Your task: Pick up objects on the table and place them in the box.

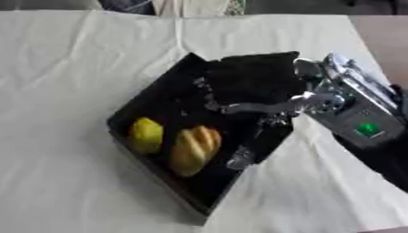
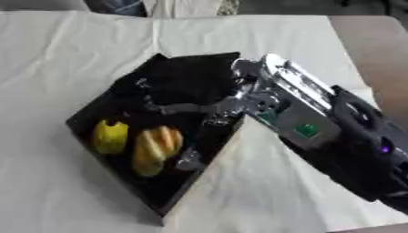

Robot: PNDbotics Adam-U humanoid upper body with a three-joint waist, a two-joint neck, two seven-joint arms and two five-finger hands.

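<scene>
While the right hand (image 1: 263, 109) reaches over the black box (image 1: 151, 102), fingers extended and empty, a yellow fruit (image 1: 146, 134) and bread-like item (image 1: 194, 150) lie inside, apparently deposited.

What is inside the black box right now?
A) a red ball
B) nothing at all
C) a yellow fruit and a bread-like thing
C: the black box holds a yellow fruit and a bread-like thing side by side.
</scene>
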